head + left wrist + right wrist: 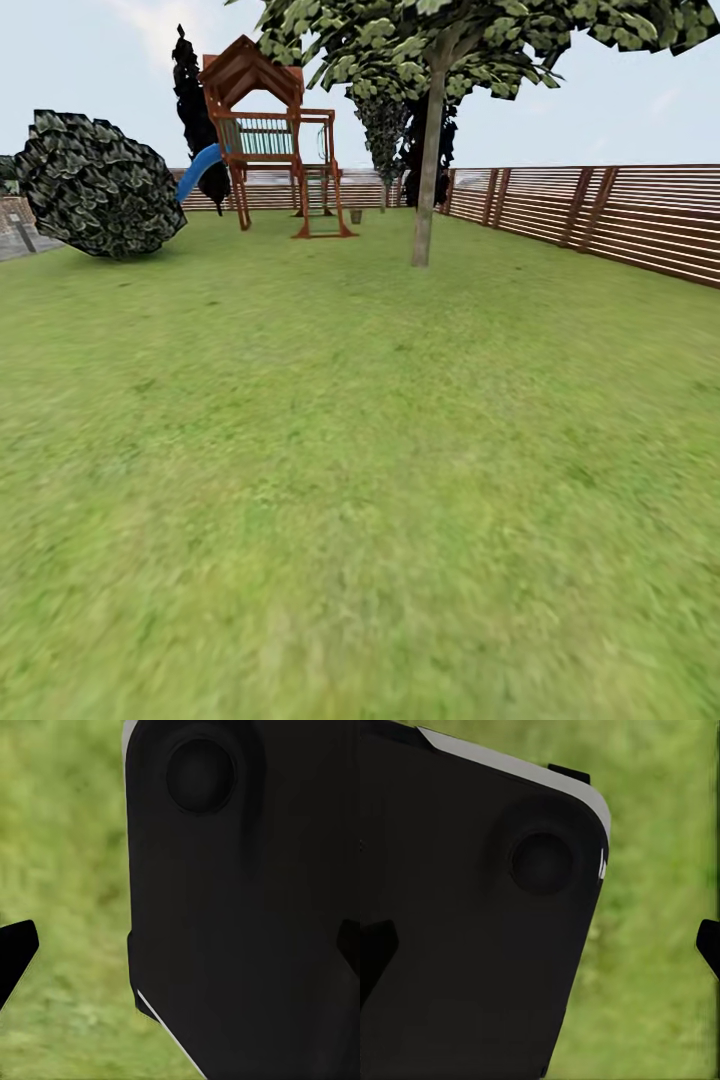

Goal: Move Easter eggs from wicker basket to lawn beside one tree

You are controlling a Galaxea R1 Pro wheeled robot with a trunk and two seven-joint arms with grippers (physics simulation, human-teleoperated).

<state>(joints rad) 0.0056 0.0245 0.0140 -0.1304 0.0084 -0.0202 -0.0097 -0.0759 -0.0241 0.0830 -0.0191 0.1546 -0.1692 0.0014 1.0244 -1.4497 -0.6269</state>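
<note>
No text, label, brand, number or sign can be read anywhere in these pictures. The wooden play frame, the slatted fence and the dark robot housing close to the wrist cameras all carry bare, unmarked faces.
</note>
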